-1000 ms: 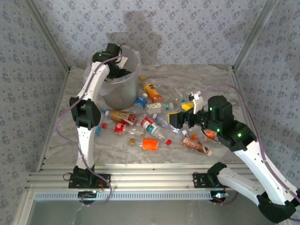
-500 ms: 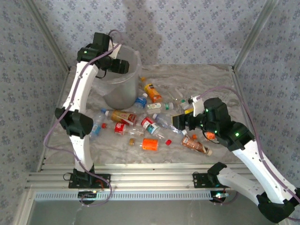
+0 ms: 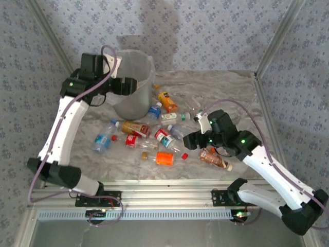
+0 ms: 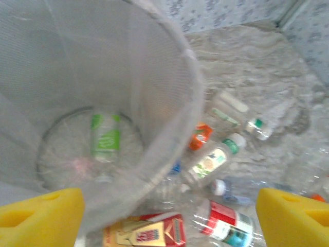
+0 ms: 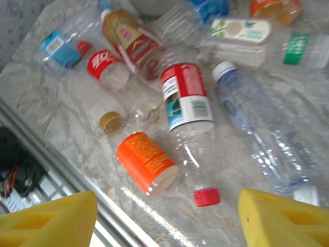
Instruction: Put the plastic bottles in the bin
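Whitish plastic is what the bin (image 3: 134,100) is made of, and one bottle with a green label (image 4: 105,138) is seen lying flat on its bottom. The other plastic bottles (image 3: 134,128) are spread on the table (image 3: 231,87) in front of the bin and to its right, some touching, none standing up. The left gripper (image 3: 127,85) is held up by the bin's rim, and its yellow pads (image 4: 43,216) are spread wide with nothing between them. The right gripper (image 3: 191,140) is held low over the bottles to the right of the bin; its jaws are parted too, and nothing is gripped. Right under it a clear bottle with a red and white label (image 5: 187,100) and a red cap (image 5: 206,196) is lying, with an orange-labelled bottle (image 5: 145,160) just beside it. It is judged that a pick-up is the step in hand, with most of the job not yet done. For the next move, the right gripper should be brought down over the clear bottle, shut across its body, and then carried to the bin's open top. A round bottle could be rolled away if it is pushed from one side only.
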